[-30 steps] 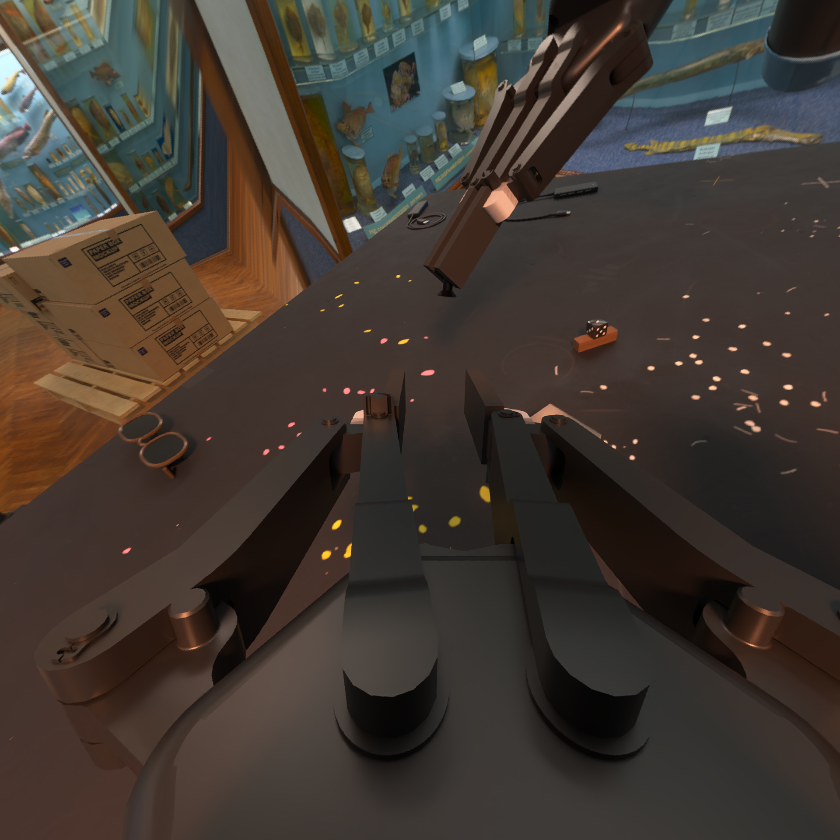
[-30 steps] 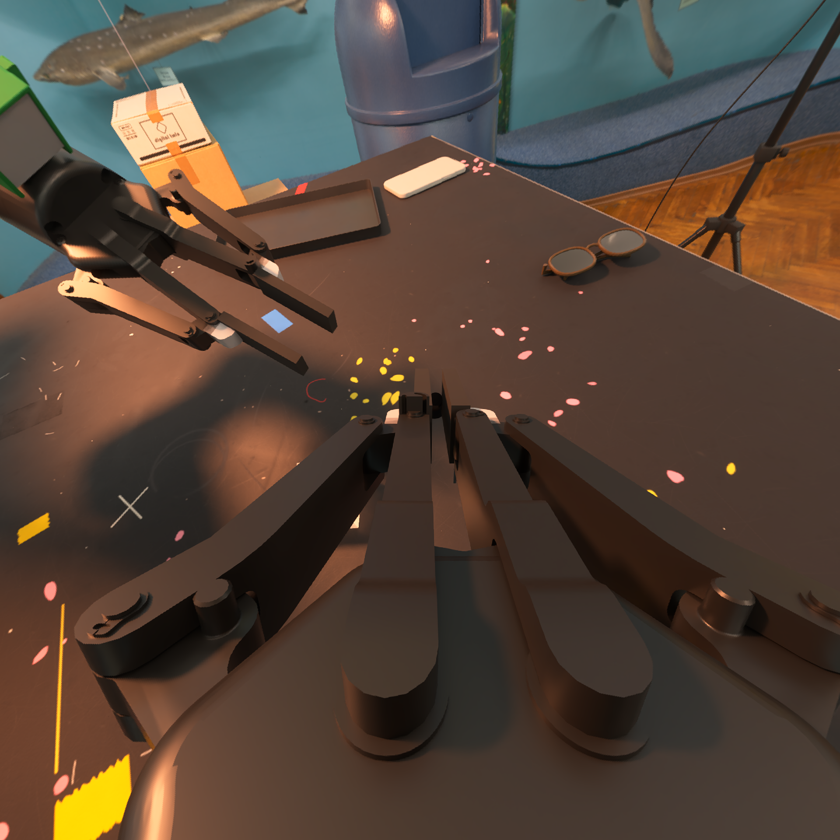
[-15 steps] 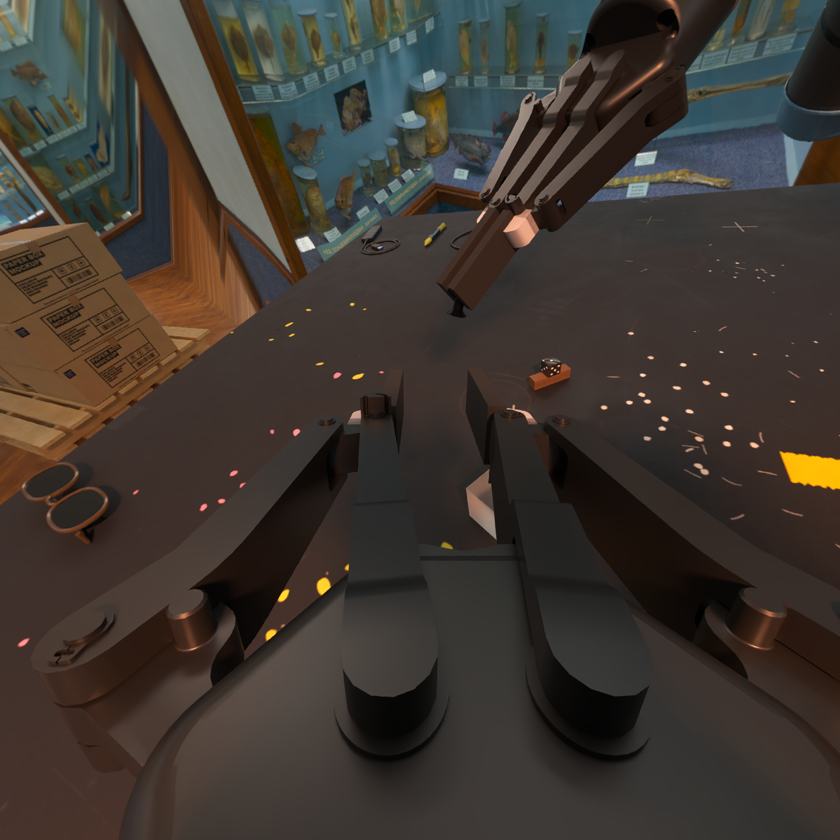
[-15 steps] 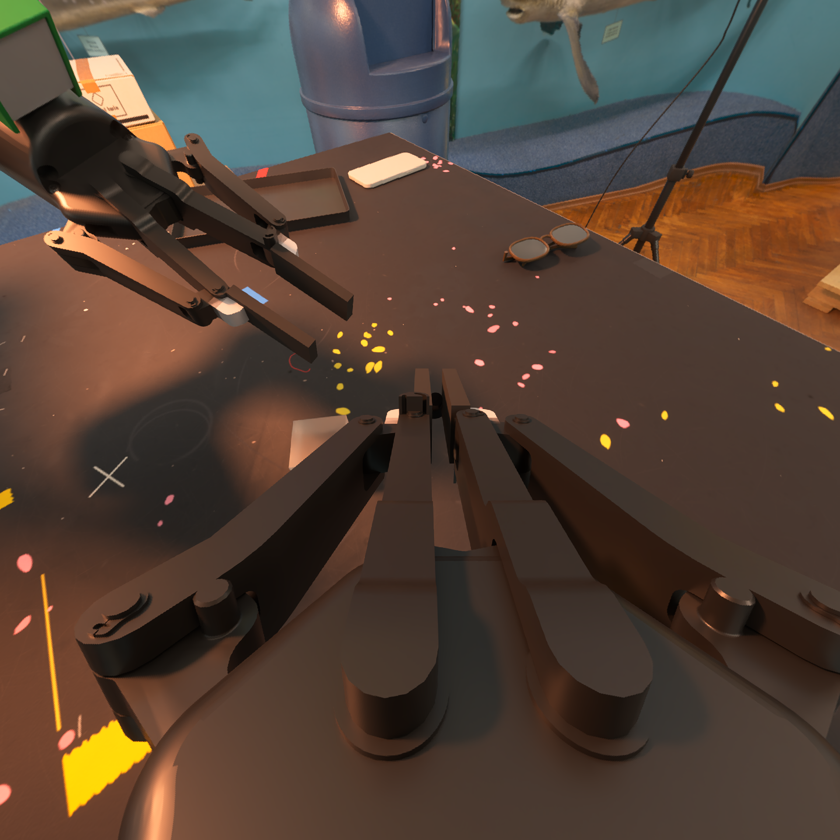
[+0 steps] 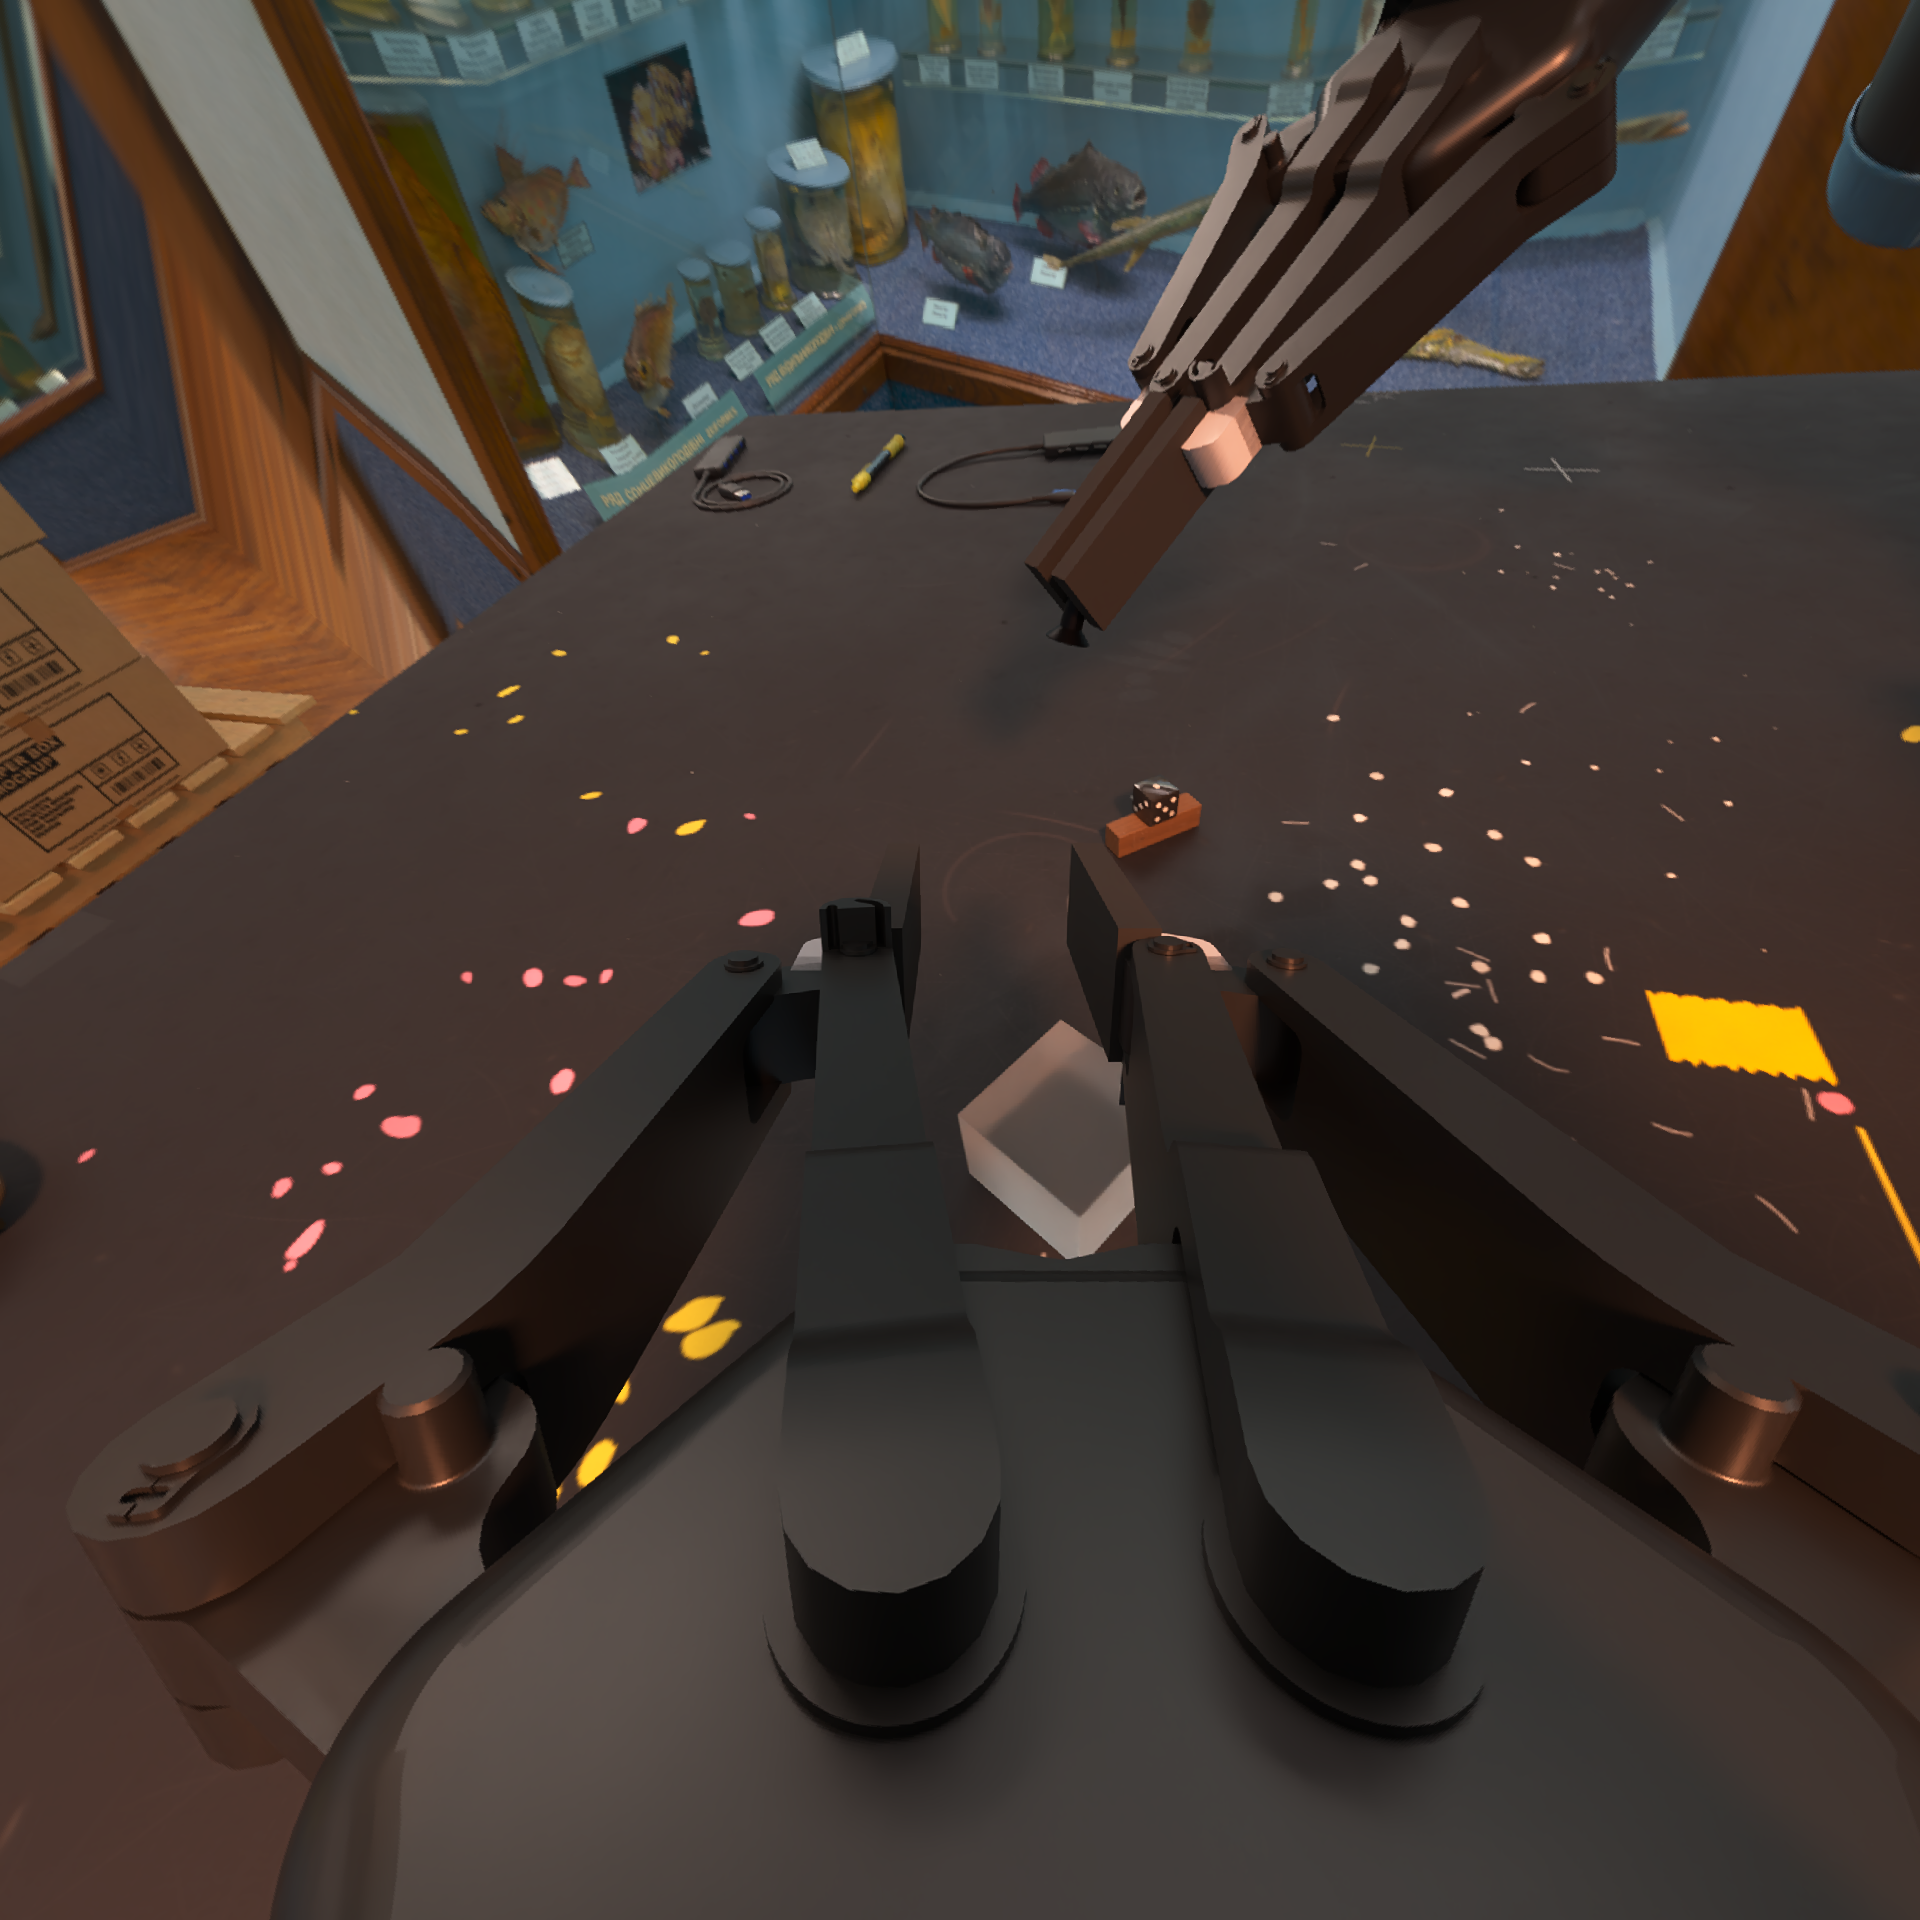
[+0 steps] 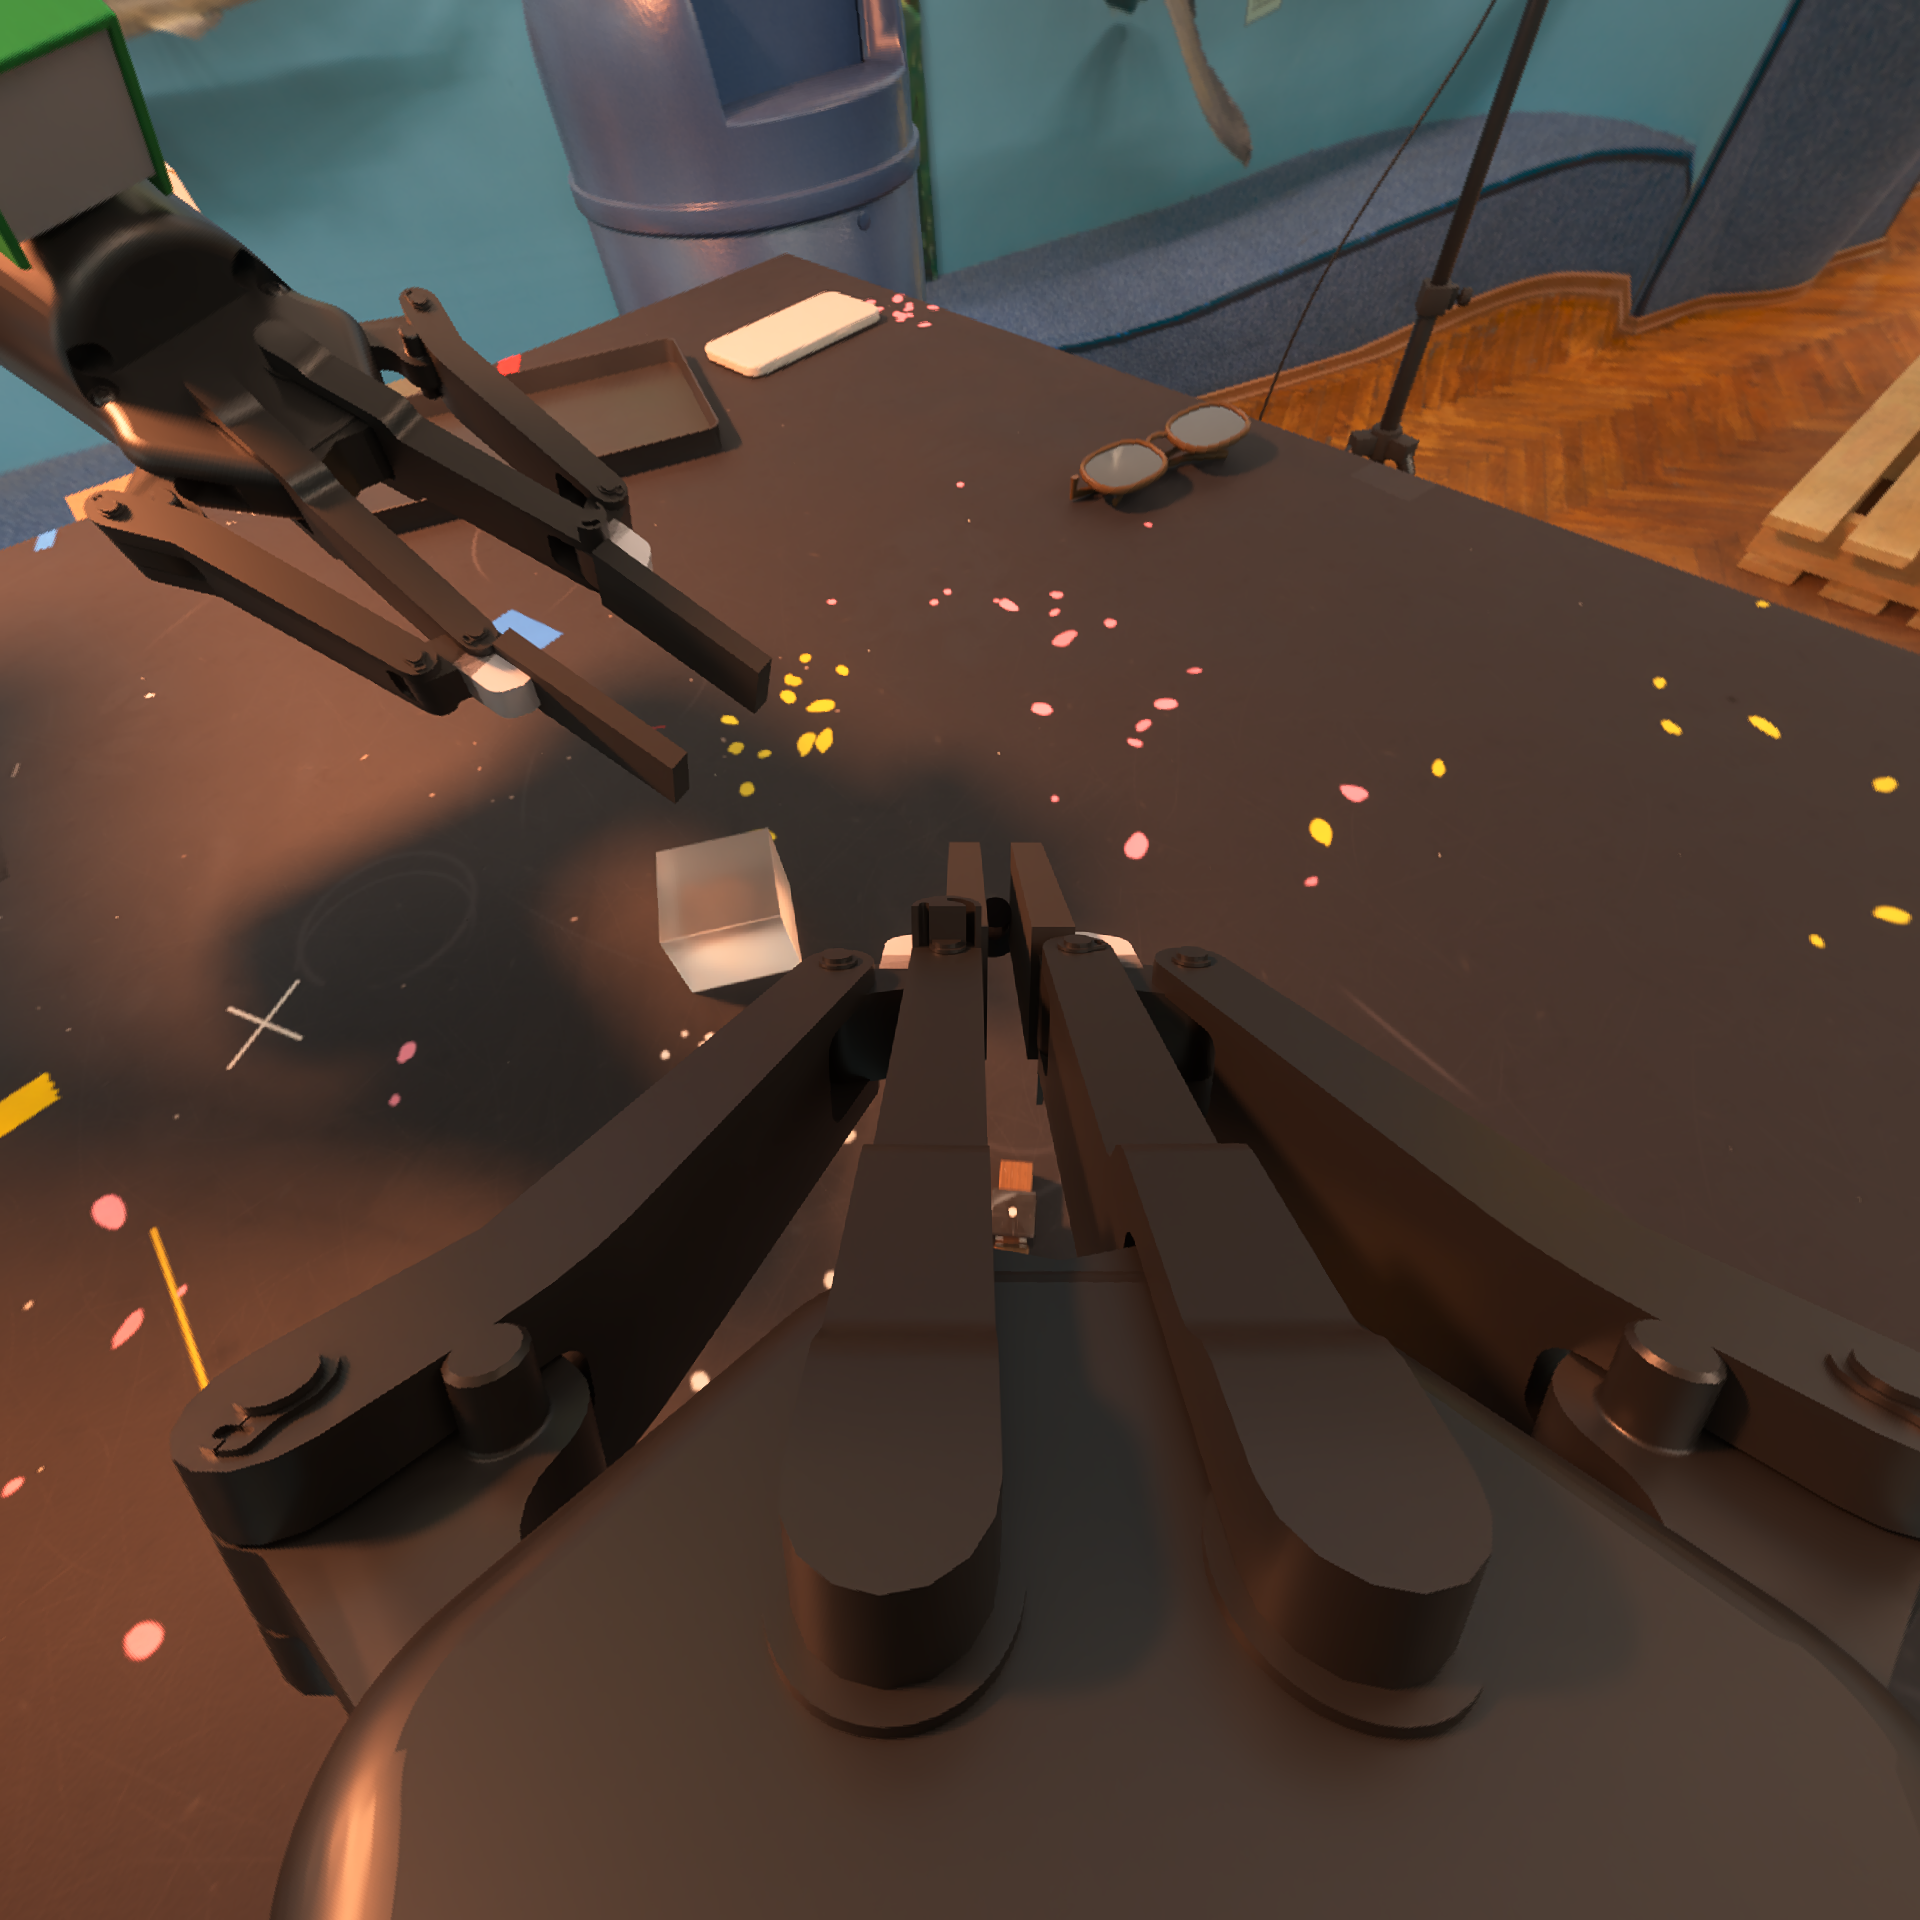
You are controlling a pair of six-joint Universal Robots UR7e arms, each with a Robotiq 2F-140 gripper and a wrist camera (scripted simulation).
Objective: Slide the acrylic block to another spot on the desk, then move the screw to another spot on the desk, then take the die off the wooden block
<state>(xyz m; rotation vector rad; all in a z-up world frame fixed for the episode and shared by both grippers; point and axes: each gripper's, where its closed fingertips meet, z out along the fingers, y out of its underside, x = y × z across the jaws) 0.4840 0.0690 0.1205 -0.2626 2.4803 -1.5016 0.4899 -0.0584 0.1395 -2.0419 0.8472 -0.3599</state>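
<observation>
The clear acrylic block [image 5: 1049,1143] lies on the dark desk [image 5: 1558,644], below and behind the tips of my open, empty left gripper [image 5: 992,914]. It also shows in the right wrist view [image 6: 727,909], apart from the left gripper [image 6: 717,727], which hangs above the desk there. My right gripper [image 6: 995,883] is shut on the small dark screw [image 5: 1068,634], whose head sticks out under the fingertips just above the desk. The black die [image 5: 1155,800] sits on the small wooden block [image 5: 1153,834], to the right beyond my left fingertips.
Glasses [image 6: 1158,452] lie near the desk's far right edge. A shallow tray [image 6: 613,416] and a flat white bar [image 6: 790,330] lie at the far end. Cables [image 5: 743,486] and a yellow marker [image 5: 878,462] lie at the other edge. A yellow patch [image 5: 1735,1034] is on the desk.
My left gripper has moved forward and to the right and the acrylic block has come into view under its fingers. My right gripper has stayed shut on the screw and has drawn back, so the block shows in its view too.
</observation>
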